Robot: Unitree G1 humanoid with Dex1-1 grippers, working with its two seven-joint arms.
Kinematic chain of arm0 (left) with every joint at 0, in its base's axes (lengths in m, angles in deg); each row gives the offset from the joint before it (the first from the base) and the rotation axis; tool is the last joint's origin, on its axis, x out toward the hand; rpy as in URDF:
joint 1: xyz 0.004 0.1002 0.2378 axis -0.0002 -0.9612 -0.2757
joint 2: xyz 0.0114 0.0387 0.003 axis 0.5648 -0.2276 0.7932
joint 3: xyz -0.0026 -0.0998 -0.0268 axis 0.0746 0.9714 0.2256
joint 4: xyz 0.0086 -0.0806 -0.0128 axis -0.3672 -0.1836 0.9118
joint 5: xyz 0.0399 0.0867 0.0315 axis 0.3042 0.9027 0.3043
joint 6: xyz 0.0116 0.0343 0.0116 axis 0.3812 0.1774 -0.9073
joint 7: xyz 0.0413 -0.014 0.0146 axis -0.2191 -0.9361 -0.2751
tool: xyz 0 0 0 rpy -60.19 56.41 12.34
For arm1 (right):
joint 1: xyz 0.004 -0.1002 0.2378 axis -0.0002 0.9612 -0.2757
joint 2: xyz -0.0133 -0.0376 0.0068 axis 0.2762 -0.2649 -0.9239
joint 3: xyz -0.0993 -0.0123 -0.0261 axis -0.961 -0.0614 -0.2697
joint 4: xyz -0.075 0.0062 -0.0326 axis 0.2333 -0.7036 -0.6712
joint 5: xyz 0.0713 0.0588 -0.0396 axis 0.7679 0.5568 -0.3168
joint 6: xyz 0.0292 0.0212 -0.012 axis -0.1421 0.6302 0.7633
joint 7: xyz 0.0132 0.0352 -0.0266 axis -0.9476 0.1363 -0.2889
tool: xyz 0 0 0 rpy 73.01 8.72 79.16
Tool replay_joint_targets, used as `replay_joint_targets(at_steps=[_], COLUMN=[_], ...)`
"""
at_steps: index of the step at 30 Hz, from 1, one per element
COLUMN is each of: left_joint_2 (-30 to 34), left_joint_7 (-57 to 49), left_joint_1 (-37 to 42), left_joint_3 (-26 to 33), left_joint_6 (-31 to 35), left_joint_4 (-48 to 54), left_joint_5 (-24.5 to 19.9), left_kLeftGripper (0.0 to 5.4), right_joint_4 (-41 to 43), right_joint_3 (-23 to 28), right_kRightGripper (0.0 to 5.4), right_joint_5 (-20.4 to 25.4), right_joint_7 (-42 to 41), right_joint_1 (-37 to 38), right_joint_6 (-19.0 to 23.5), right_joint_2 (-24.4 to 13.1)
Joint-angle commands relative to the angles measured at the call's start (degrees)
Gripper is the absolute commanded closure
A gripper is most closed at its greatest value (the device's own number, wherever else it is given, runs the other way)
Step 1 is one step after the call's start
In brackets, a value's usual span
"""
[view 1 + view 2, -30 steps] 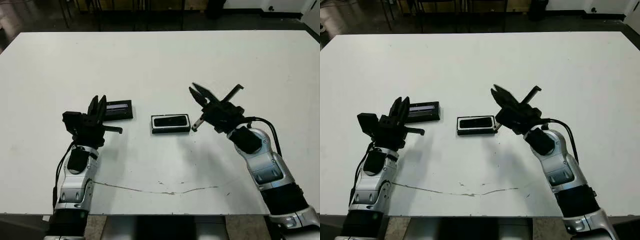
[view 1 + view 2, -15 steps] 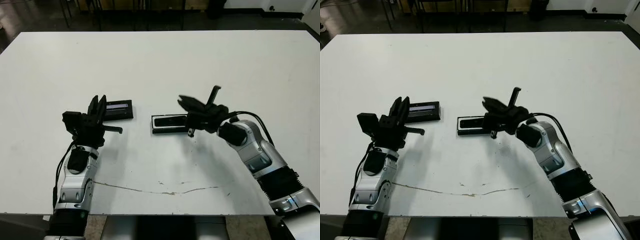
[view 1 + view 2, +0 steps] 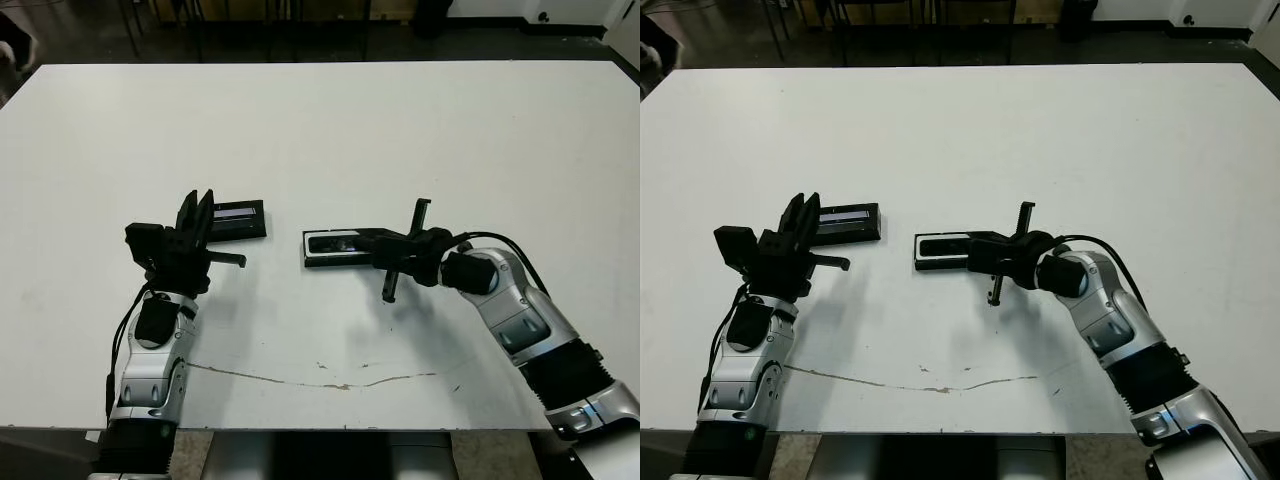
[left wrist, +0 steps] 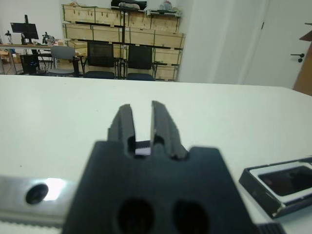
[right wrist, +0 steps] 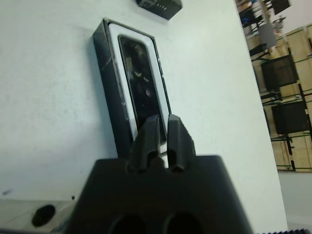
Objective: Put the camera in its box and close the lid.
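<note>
Left gripper nearly pinched shut, empty, just short of the lid. Camera already sitting in the box, mid-table. Right gripper narrow, holding nothing, at the box's end. Probably best to grab the lid flat, then line up edges before pressing.

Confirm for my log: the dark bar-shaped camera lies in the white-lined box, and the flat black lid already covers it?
Not quite. The dark bar-shaped camera does lie in the white-lined box, but the flat black lid rests apart on the white table, as the left eye view shows.
</note>
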Motion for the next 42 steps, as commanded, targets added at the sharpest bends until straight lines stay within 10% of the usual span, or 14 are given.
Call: replay_joint_targets(at_steps=[1,5,11,16,22,30,42], left_joint_2=[0.0,-0.1,0.1,0.9,2.5,13.0,32.1], left_joint_7=[-0.3,-0.3,-0.2,-0.2,0.6,5.7,41.4], left_joint_1=[-1.1,-1.1,-1.0,-0.8,0.3,6.1,31.3], left_joint_3=[0.2,0.2,0.3,0.6,2.1,5.0,0.4], left_joint_6=[0.8,0.8,0.4,0.4,0.1,4.1,11.7], left_joint_4=[-0.4,-0.4,-0.6,-0.4,-0.2,0.0,-25.5], left_joint_5=[0.2,0.2,0.3,0.9,0.3,0.9,-2.3], left_kLeftGripper=[5.4,5.4,5.4,5.4,5.4,5.4,4.56], right_joint_4=[-0.8,-0.1,3.0,7.5,9.2,12.0,13.2], right_joint_3=[0.9,5.7,21.5,29.6,34.2,34.0,34.1], right_kRightGripper=[5.38,5.38,5.38,5.38,5.38,5.38,5.4], right_joint_5=[2.0,5.9,20.5,32.3,41.9,44.1,45.3], right_joint_7=[-1.7,3.8,24.8,31.5,31.9,29.9,30.0], right_joint_1=[0.8,1.7,4.5,3.4,5.0,9.2,9.4], right_joint_6=[2.5,1.8,-0.3,6.7,15.8,16.8,18.8], right_joint_2=[-0.9,1.1,15.4,21.3,21.0,19.2,18.0])
